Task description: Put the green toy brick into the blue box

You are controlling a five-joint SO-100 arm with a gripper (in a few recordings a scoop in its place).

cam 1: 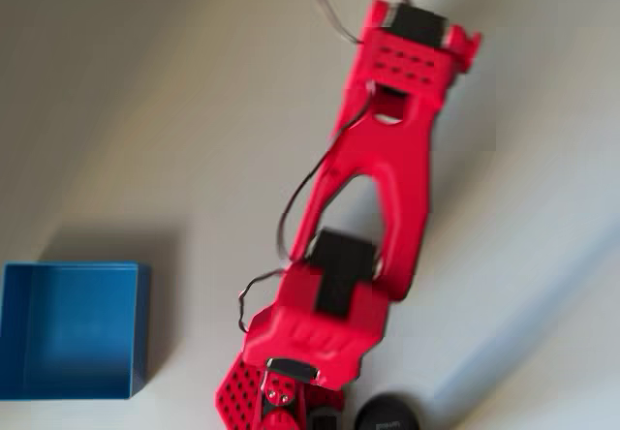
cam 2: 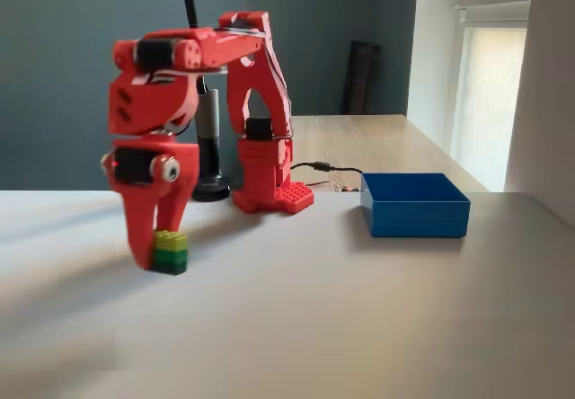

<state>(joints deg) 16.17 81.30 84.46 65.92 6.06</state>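
Plainly: pale table [cam 2: 359, 327], dark teal wall behind (window at right). One red gripper [cam 2: 154, 253] clenched on one green toy brick [cam 2: 170, 252], well left of one blue box [cam 2: 414, 205].

No text, label, brand, number or sign can be read in either view. In the overhead view the red arm [cam 1: 373, 207] carries raised marks on its lower housing that may be embossed lettering, but the blur leaves them illegible. The blue box [cam 2: 415, 206] and the green toy brick [cam 2: 170, 252] show plain, unmarked faces in the fixed view.
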